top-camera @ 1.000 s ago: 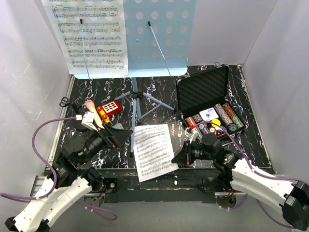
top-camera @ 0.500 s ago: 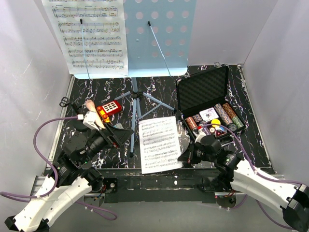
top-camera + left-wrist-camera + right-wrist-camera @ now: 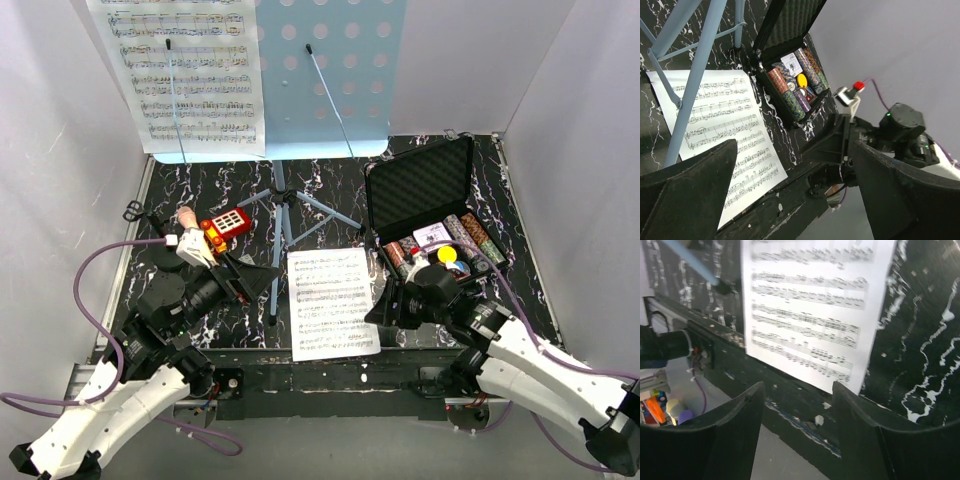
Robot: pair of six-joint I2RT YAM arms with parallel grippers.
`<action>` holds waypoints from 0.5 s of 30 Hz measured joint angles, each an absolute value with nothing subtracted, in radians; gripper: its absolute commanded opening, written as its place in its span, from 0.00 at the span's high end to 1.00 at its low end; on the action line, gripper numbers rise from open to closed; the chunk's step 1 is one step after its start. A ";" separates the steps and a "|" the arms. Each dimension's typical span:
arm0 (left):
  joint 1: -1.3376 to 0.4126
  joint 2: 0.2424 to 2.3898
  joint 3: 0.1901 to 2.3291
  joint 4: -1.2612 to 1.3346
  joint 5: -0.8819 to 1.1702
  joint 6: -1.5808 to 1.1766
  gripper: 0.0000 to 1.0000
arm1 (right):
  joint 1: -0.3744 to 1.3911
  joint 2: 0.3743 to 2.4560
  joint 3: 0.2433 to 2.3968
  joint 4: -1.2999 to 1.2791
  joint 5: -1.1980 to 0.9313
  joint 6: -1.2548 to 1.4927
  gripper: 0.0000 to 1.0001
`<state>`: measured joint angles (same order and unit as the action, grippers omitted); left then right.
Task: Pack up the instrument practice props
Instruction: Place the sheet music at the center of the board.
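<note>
Sheet-gathering step: white printed sheet-music page (image 3: 333,303) lies flat on black marbled counter (image 3: 200,190). Right claw (image 3: 378,315) and left claw (image 3: 255,278) are both parted and empty. Next, probably: pinch the page's near edge.

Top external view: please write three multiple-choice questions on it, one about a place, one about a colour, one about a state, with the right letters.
1. Where does the loose sheet-music page lie? A) on the table, between the music stand's tripod legs and the poker-chip case; B) inside the case; C) on the stand's desk.
2. What colour is the stand's desk? A) red; B) light blue; C) black.
3. What state is the case in? A) shut; B) upside down; C) open, lid raised.
Answers: 1 A, it lies flat on the dark tabletop; 2 B, the perforated desk is pale blue; 3 C, the foam-lined lid stands up.
</note>
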<state>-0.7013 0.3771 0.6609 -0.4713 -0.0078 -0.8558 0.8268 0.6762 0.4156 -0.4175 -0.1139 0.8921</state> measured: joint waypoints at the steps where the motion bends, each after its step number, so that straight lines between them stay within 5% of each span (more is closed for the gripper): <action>1: -0.701 0.377 0.661 -0.471 -0.008 -0.856 0.02 | 0.830 0.678 0.447 -0.432 -0.108 0.880 0.43; 6: -0.701 0.377 0.661 -0.471 -0.009 -0.856 0.02 | 0.863 0.763 0.567 -0.442 -0.110 0.790 0.72; 15: -0.701 0.354 0.661 -0.499 -0.020 -0.857 0.02 | 0.879 1.135 0.571 -0.300 -0.184 0.784 0.72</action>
<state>-0.7013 0.3538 0.6609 -0.4988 -0.0204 -0.8570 0.8791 1.1347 0.5713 -0.3004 -0.1837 0.7841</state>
